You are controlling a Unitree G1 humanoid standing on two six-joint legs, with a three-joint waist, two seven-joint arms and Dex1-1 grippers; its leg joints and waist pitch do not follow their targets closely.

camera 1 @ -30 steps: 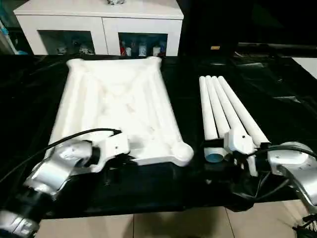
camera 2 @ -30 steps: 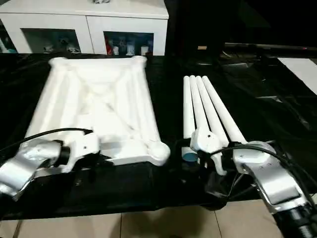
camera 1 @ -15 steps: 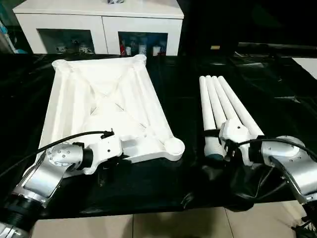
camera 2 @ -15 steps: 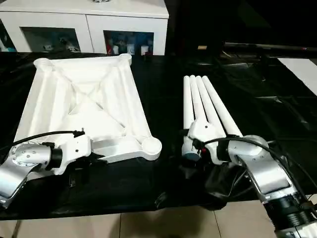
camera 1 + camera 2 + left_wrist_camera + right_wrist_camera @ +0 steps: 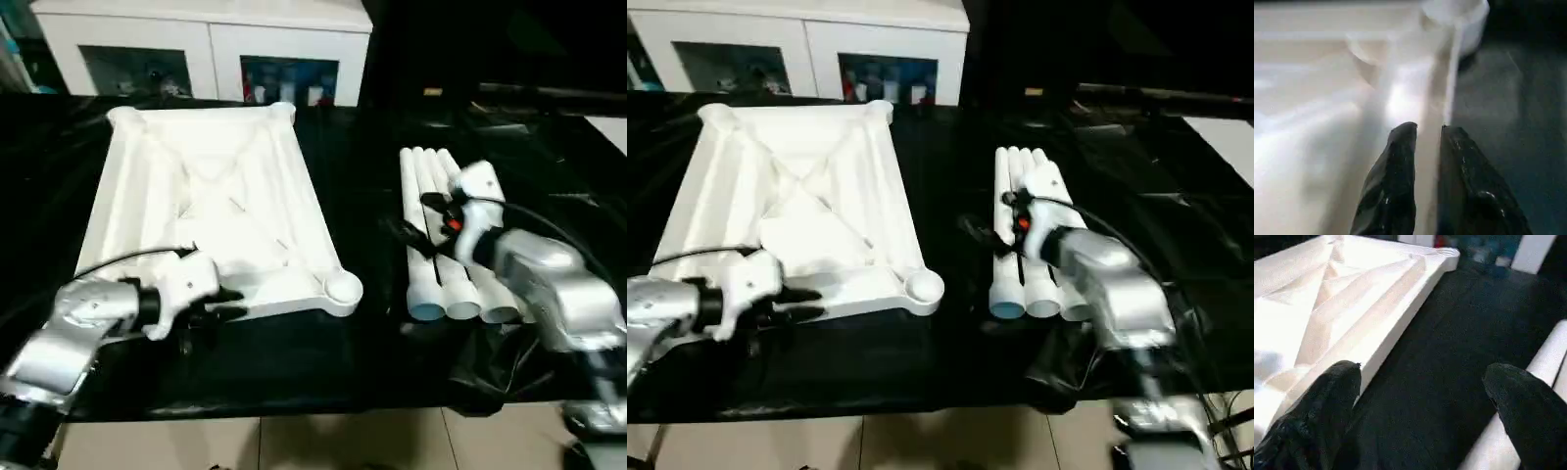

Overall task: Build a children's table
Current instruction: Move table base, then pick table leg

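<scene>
Tabletop [image 5: 211, 196] first: it lies upside down on the black work surface [image 5: 362, 186], ribbed underside up, with a round socket at each corner, the near one [image 5: 342, 287] on my right-hand side plainly visible. Beside it, apart across a strip of black, the 4 legs [image 5: 438, 230] lie side by side in a row, their open ends [image 5: 427, 310] toward me.

My left gripper [image 5: 1427, 128] sits at the near edge of the tabletop, pointing along that edge toward the near socket. Its 2 black fingers [image 5: 1396, 166] stand close together with a narrow slit between them, and a thin white rim of the tabletop runs into that slit. Whether the fingers actually clamp the rim or merely flank it I cannot tell, since that picture is soft.

My right gripper [image 5: 1422, 372] is over the row of legs, around their middle. Its fingers [image 5: 1327, 396] are spread wide and hold nothing: between them I see black surface, with the tabletop's long edge [image 5: 1400, 308] to one side and a leg [image 5: 1547, 360] just by the other fingertip. From the head, the right wrist housing [image 5: 477, 201] hangs above the legs and covers part of them.

Behind the work surface stands a white cabinet [image 5: 211, 34] with glass-fronted compartments holding small coloured items. Pale floor tiles [image 5: 323, 441] show along the near side.
</scene>
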